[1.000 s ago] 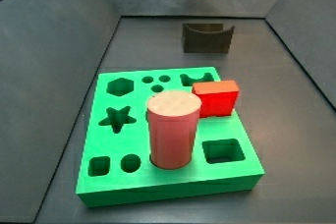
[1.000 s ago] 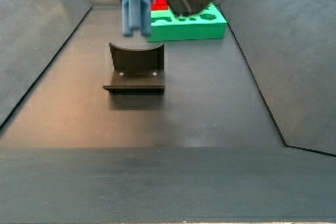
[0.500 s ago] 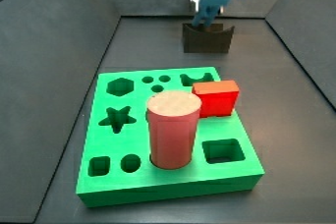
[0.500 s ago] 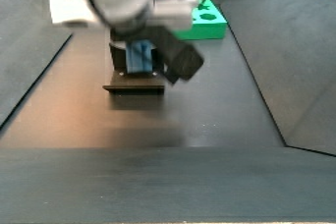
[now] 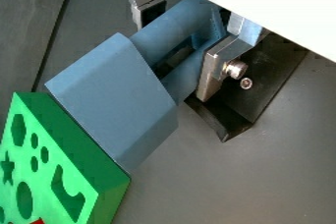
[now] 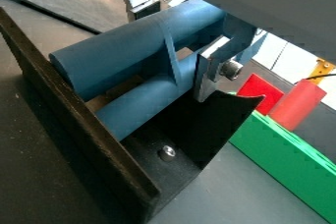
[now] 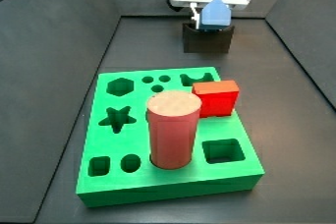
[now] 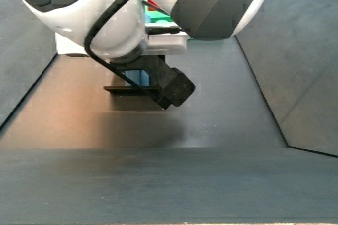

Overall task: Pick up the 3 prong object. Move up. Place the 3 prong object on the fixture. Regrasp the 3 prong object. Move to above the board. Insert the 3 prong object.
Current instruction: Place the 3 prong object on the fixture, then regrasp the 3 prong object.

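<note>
The 3 prong object [image 5: 138,85] is a grey-blue plastic piece; it also shows in a wrist view [image 6: 132,66] and in a side view [image 7: 210,15]. My gripper [image 5: 175,33] is shut on it, with a silver finger [image 5: 217,68] on one side and a second finger [image 5: 133,0] on the other. The piece sits low in the notch of the dark fixture [image 7: 206,39], whose walls flank it in a wrist view [image 6: 73,135]. In a side view the arm hides most of the fixture [image 8: 132,90]. The green board [image 7: 125,154] lies nearer the front.
A pink cylinder [image 7: 172,130] and a red cube [image 7: 217,98] stand on the board. Grey walls slope up around the dark floor. The board's edge lies close to the fixture in the second wrist view [image 5: 39,174] [image 6: 292,164].
My gripper has come down from the top of the view with the 3 prong object and now holds it in the fixture's notch. The board, cylinder and cube have not moved.
</note>
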Controlling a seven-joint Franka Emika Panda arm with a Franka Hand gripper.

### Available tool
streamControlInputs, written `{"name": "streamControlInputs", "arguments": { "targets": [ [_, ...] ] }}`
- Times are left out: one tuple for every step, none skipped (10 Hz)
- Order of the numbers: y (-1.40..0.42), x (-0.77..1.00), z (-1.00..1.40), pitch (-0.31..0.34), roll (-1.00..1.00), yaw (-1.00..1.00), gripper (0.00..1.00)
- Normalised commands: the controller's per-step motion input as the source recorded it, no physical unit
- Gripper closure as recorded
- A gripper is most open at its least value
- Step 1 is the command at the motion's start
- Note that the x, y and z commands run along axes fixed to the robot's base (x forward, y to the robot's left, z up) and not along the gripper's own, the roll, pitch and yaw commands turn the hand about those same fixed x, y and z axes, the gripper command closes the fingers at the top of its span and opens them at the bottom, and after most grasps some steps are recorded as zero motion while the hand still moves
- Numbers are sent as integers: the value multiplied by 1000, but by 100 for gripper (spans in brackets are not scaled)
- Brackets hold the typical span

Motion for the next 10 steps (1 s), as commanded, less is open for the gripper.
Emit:
{"name": "streamControlInputs", "arguments": {
  "targets": [
    [132, 75, -252, -62, -118, -83, 100],
    [127, 74, -253, -61, -118, -52, 100],
    [125, 73, -254, -59, -117, -36, 100],
    [-500, 0, -167, 0, 0, 0, 100],
    [0, 0, 0, 0, 0, 0, 0],
    [0, 0, 1000, -37, 7, -25, 0],
    [0, -7, 1000, -33, 14, -16, 0],
    [-1, -21, 1000, -23, 30, -1, 0],
    [-3, -30, 1000, -14, 43, 13, 0],
    [-2, -34, 1000, 3, 50, 23, 0]
  ]
}}
